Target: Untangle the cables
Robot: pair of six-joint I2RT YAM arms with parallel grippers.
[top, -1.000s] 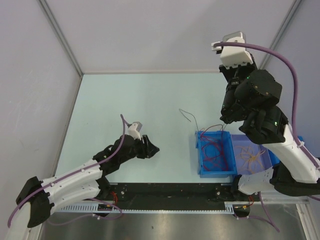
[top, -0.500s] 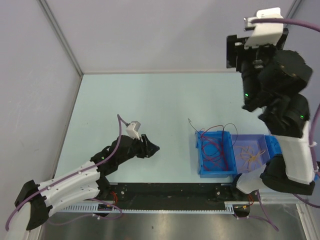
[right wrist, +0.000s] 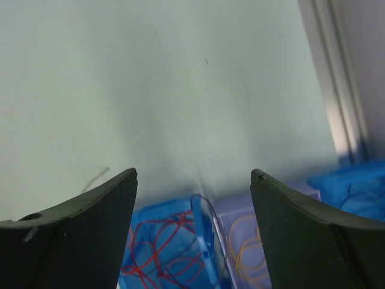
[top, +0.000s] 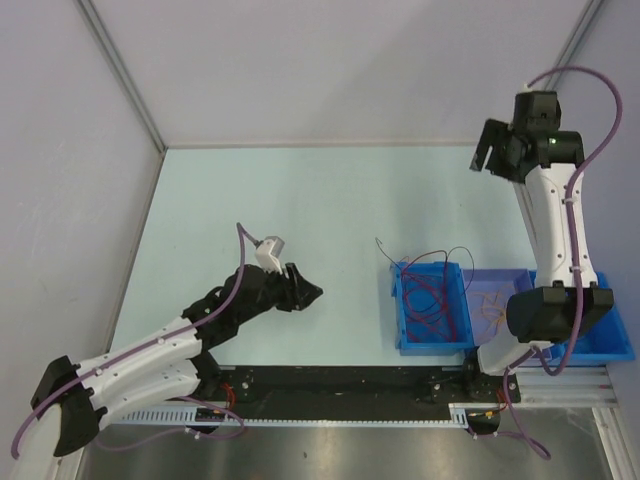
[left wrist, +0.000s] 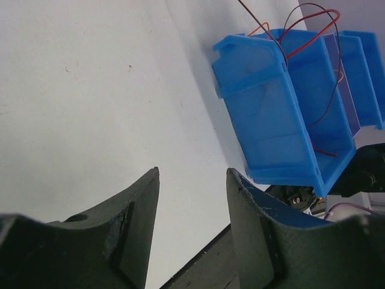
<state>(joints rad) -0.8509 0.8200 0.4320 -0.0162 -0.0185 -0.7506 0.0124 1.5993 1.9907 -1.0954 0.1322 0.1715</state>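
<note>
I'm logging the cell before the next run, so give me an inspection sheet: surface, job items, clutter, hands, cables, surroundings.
Surface: pale green table, bins at its near right.
Job's things: red wires in the blue bin, a black wire arching out of it; orange wires in the next bin.
Clutter: nothing seen.
Hands: left hand open, empty, low over the table; right hand open, empty, high over the far right.
Cables: mauve hoses run along both arms.
Surroundings: grey walls; metal rail at the near edge.
</note>
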